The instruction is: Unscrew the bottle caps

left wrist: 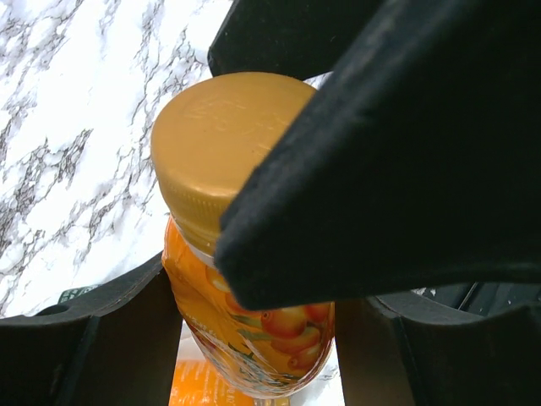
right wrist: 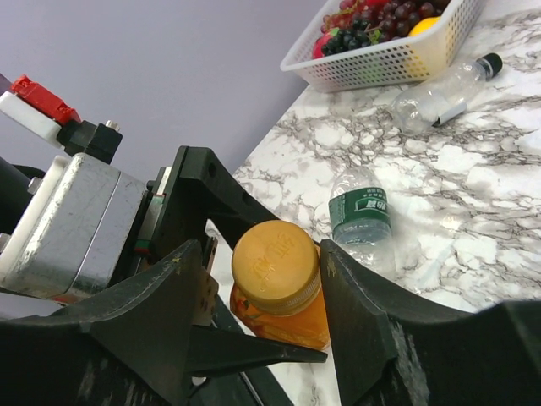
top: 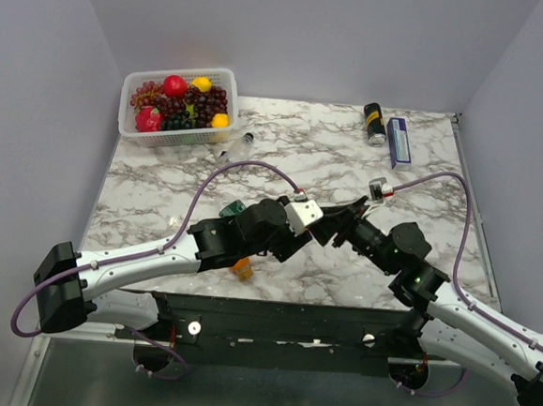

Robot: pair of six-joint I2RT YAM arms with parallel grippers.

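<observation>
Right gripper [right wrist: 260, 254] jaws open around round orange plastic cap [left wrist: 228, 144], gap one side. Left gripper [left wrist: 254, 304] grips small orange juice bottle [left wrist: 254, 338] in air. Squeeze cap evenly, then twist; hold bottle tight.

white-grey marble tabletop [top: 294, 158], plain lavender walls [top: 304, 27], even light

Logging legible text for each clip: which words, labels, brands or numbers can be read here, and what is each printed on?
No text here can be read and quoted.
orange cap: raised lettering, too faint to read.
clear bottle, green label: white characters, blurred.
orange juice bottle, label: fruit pictures only, no words in view.
black can: markings too small.
blue box: print too small.
</observation>
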